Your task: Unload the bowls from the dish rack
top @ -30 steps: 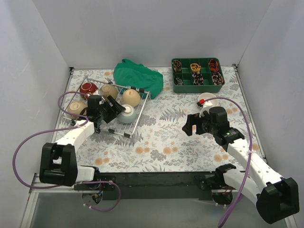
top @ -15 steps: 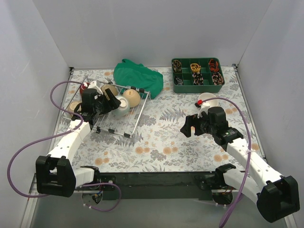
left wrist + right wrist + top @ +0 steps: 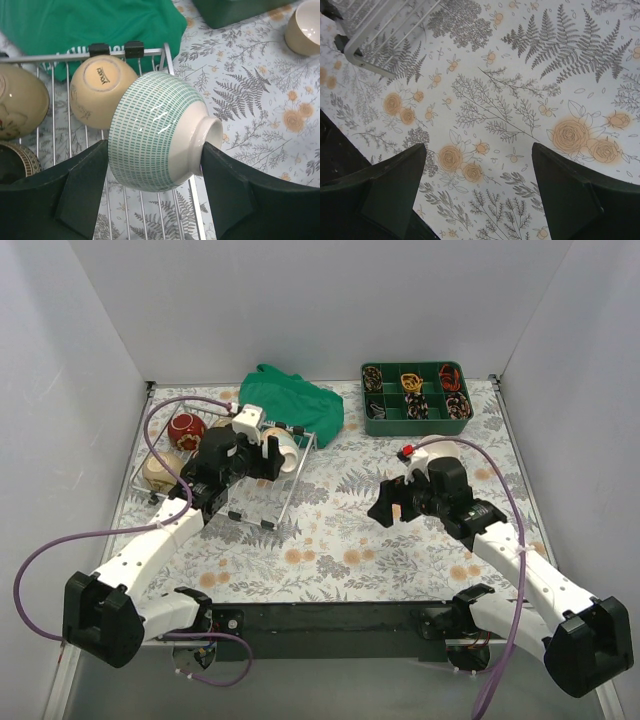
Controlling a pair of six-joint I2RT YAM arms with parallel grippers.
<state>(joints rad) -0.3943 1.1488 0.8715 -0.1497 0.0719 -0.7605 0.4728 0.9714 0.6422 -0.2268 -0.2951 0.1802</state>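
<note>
My left gripper is shut on a pale green patterned bowl, one finger on its rim side and one on its foot. It holds the bowl tilted on its side above the right end of the dish rack. From above, this bowl hangs over the rack near its far right corner. In the rack lie a red bowl, a beige bowl, an upturned beige bowl and a dark bowl. My right gripper is open over bare cloth, right of the rack's corner.
A crumpled green cloth lies just behind the rack. A green compartment tray of small items stands at the back right. One beige bowl sits on the floral tablecloth to the right. White walls close in three sides.
My left gripper has risen and moved slightly right and back with the pale green bowl. The right gripper has shifted slightly left.
</note>
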